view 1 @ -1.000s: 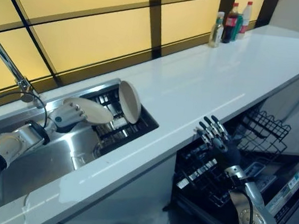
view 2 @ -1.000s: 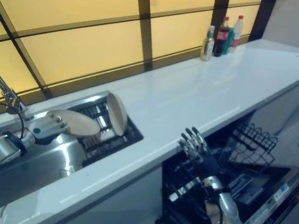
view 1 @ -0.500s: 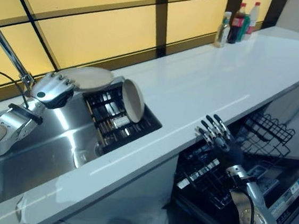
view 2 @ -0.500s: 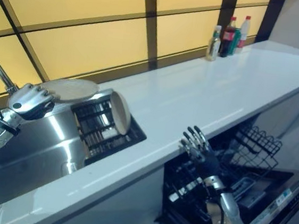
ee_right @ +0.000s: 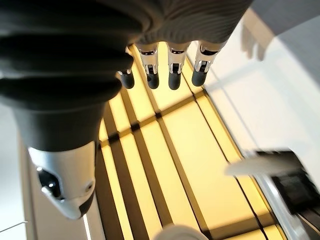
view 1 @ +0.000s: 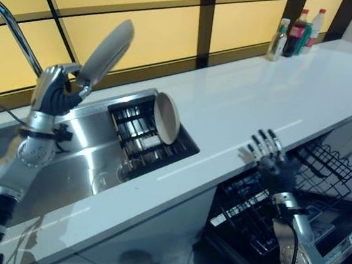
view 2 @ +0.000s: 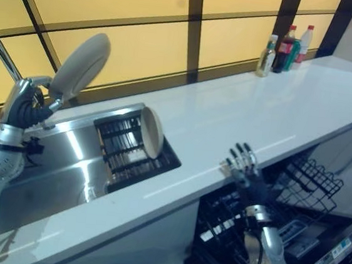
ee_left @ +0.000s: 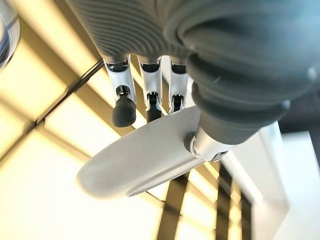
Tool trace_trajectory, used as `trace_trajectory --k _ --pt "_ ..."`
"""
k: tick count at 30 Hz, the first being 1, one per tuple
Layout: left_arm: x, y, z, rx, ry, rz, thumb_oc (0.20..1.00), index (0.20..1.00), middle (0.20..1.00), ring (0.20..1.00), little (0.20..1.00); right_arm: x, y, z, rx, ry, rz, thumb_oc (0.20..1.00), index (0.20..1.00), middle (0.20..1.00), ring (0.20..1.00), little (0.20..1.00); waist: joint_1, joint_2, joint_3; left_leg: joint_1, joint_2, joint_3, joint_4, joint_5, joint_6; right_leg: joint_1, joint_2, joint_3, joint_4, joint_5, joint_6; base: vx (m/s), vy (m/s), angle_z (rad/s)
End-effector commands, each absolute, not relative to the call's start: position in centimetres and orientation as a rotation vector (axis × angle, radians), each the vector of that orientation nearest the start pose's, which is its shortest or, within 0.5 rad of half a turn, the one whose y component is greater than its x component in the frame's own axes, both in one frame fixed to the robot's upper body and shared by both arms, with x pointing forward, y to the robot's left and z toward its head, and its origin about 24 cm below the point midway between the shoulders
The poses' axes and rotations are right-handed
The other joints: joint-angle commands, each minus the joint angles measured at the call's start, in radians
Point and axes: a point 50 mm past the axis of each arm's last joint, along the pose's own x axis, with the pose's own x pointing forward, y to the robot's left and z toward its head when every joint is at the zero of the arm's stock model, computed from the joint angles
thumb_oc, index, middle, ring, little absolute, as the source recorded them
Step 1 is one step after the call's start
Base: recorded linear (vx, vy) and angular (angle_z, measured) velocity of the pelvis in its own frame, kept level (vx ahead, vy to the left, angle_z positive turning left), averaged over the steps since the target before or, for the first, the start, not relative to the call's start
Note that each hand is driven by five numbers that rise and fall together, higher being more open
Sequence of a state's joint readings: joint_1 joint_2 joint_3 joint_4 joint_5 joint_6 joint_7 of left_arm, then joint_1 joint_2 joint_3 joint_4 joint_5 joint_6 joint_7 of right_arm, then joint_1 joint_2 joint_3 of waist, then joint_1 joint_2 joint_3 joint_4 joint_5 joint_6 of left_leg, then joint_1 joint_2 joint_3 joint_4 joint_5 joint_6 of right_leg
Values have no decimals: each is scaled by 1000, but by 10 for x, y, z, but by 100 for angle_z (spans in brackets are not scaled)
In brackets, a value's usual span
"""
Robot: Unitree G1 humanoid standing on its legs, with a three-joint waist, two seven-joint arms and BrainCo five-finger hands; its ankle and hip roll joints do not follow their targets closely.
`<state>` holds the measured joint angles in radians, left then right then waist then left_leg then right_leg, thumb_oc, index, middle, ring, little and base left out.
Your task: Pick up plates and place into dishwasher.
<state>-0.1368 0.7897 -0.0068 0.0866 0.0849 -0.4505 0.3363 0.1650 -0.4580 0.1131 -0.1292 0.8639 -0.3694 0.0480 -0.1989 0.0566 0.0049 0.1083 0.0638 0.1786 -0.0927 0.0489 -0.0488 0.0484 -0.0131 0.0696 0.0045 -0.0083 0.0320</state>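
My left hand is raised above the sink, shut on the rim of a beige plate that tilts up and away from it. In the left wrist view the fingers and thumb pinch that plate. A second beige plate stands on edge in the black rack inside the sink. My right hand hovers open, fingers straight, above the dishwasher's lower rack below the counter edge.
A white counter runs to the right, with four bottles at its far end. The steel sink basin has a tall faucet at its back left. A second wire rack sits further right in the open dishwasher.
My left hand has lifted the plate from low over the sink to high above it, tipping it from flat to steeply tilted. The camera has shifted. The right hand has barely moved.
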Motion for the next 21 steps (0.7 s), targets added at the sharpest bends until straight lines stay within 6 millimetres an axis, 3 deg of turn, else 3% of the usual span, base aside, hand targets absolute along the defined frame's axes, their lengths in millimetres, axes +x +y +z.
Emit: trace_trajectory --k 1,9,15,18,21 --pt "254 264 195 487 -762 124 200 200 200 200 200 216 -226 98 387 -435 -19 1000 1000 1000 1000 1000 22 -50 -20 -12 -28 -46 5 -54 46 -32 -40 -22 -3 22 89 -50 -2 1" --pt "241 231 197 69 -813 -151 200 200 200 200 200 211 -258 115 295 -554 -257 1000 1000 1000 1000 1000 19 -50 -13 -13 -29 -47 5 -59 48 -35 -38 -18 -3 26 85 -40 9 1" --pt "248 207 194 -284 -764 -365 200 200 200 200 200 215 -269 140 218 -668 -333 1000 1000 1000 1000 1000 11 -43 -5 -12 -32 -49 5 -64 50 -36 -40 -7 -5 33 86 -5 4 0" --pt "250 195 192 -367 -749 -416 200 200 200 200 200 215 -274 159 180 -760 -389 1000 1000 1000 1000 1000 12 -41 -1 -12 -31 -49 5 -66 50 -36 -42 -7 -4 34 87 0 0 0" --pt "251 191 189 -437 -738 -427 200 200 200 200 200 213 -287 170 116 -828 -594 1000 1000 1000 1000 1000 19 -39 -3 -14 -32 -51 5 -70 51 -36 -45 -10 -2 32 86 0 0 0"
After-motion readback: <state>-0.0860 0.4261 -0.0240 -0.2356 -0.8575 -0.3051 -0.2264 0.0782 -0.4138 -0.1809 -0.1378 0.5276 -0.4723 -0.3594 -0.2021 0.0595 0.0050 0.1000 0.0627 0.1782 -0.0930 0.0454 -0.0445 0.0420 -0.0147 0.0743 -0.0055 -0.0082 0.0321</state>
